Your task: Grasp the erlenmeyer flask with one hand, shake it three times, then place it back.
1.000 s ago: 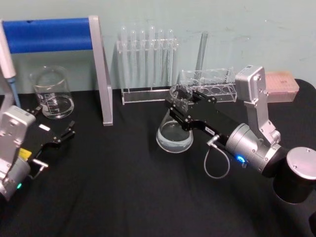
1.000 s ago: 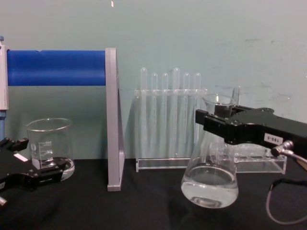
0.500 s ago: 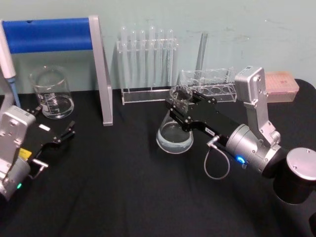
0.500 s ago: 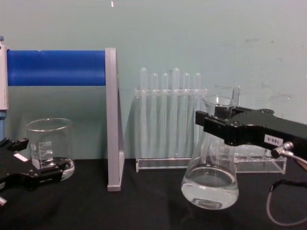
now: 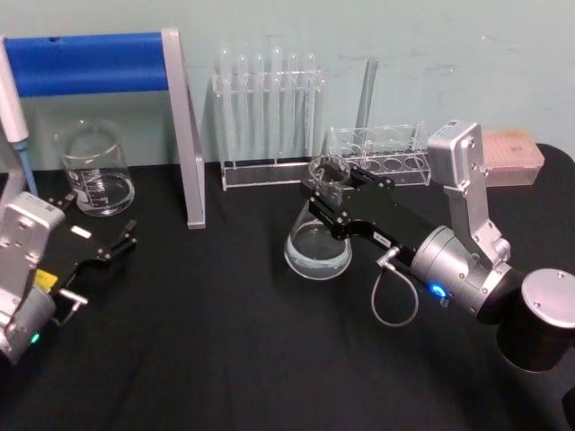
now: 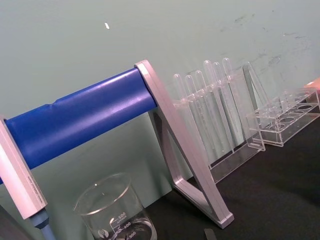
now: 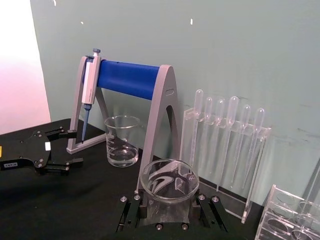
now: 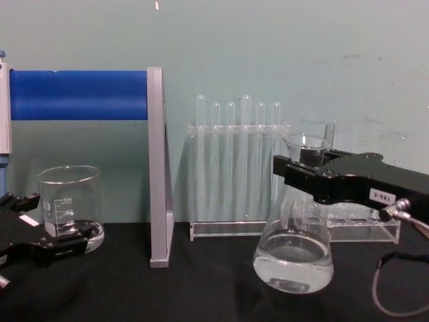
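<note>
Liquid sits shallow in the wide base of the erlenmeyer flask, which stands just right of centre in the head view and low and right of centre in the chest view. Whether its base touches the black table cannot be told; it leans slightly. The right gripper is clamped around the narrow neck just under the flared rim. Its bulky black body runs down towards the lower right of the head view, to a silver plug with a looped grey cable. In the right wrist view, the rim shows between the two black fingers.

Behind the flask, along the upper middle of the head view, stands a clear rack of tall test tubes. A lower clear rack is to its right, and a pink box is farther right.

At upper left is a grey stand with a blue bar, a pipette hanging on its left end, and a glass beaker under the bar.

The left gripper rests at the left edge near the beaker, apart from it, its fingers spread and holding nothing.
</note>
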{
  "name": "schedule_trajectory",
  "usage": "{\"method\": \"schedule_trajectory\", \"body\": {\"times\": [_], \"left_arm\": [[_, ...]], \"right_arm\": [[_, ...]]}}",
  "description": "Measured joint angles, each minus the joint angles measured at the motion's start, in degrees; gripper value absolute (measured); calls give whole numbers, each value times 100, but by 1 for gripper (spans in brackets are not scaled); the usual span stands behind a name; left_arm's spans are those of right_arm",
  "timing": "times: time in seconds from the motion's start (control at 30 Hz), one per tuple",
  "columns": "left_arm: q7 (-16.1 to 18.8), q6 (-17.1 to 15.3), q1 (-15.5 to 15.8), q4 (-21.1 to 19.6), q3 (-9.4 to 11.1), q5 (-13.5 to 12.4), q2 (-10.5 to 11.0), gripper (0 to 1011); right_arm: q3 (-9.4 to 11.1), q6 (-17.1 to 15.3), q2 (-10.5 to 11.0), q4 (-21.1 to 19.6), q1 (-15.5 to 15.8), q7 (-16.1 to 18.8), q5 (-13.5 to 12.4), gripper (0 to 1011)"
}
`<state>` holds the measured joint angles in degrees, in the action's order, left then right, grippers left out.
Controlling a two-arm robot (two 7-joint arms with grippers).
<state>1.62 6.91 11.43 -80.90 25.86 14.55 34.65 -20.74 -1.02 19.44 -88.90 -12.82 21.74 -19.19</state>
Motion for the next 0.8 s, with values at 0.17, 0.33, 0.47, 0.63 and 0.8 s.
{"method": "schedule_trajectory", "body": {"times": [0.17, 0.33, 0.47, 0.63, 0.8], "left_arm": [[0, 0, 0, 0, 0, 0, 0, 1001], [0, 0, 0, 0, 0, 0, 0, 1001], [0, 0, 0, 0, 0, 0, 0, 1001], [0, 0, 0, 0, 0, 0, 0, 1001], [0, 0, 1, 0, 0, 0, 0, 1001]], "right_arm": [[-45, -1, -2, -17, 1, 29, 1, 457], [-150, -11, 22, -134, 49, 153, -18, 457], [-278, -19, 69, -281, 118, 294, -62, 457], [-486, -34, 158, -513, 217, 505, -139, 457], [-659, -35, 260, -681, 287, 670, -210, 457]]}}
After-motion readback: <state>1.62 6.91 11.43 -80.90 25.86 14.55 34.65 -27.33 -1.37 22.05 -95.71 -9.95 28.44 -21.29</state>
